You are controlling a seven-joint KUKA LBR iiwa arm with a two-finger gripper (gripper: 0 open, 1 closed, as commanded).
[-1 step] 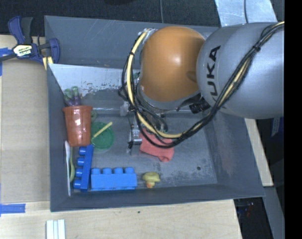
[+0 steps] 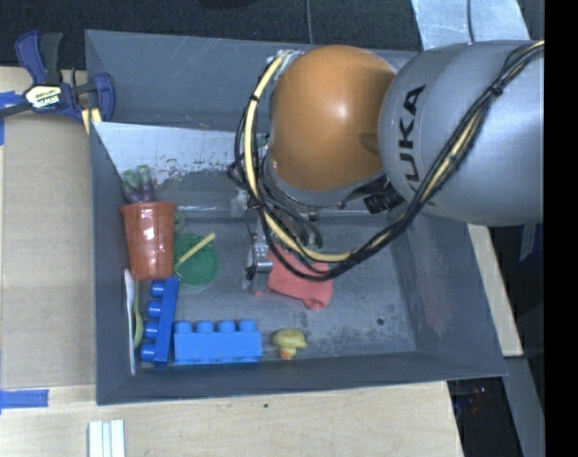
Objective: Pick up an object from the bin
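The gripper (image 2: 259,267) hung low in the bin (image 2: 431,284), at the left edge of a red lump (image 2: 303,288) lying near the middle. Under the wrist, I could not tell how wide it stood or whether it had hold of anything. To pick the lump well, it probably needed centring over it and then a straight descent, clear of the green disc (image 2: 195,265) and blue bricks (image 2: 217,341) nearby.

This is looking like a robotics lab: a KUKA arm (image 2: 460,131) is hanging over a grey metal bin (image 2: 105,274), yellow and black cables (image 2: 303,248) are looping above the bin's middle, and blue toy blocks (image 2: 217,341) are lying against its near wall.
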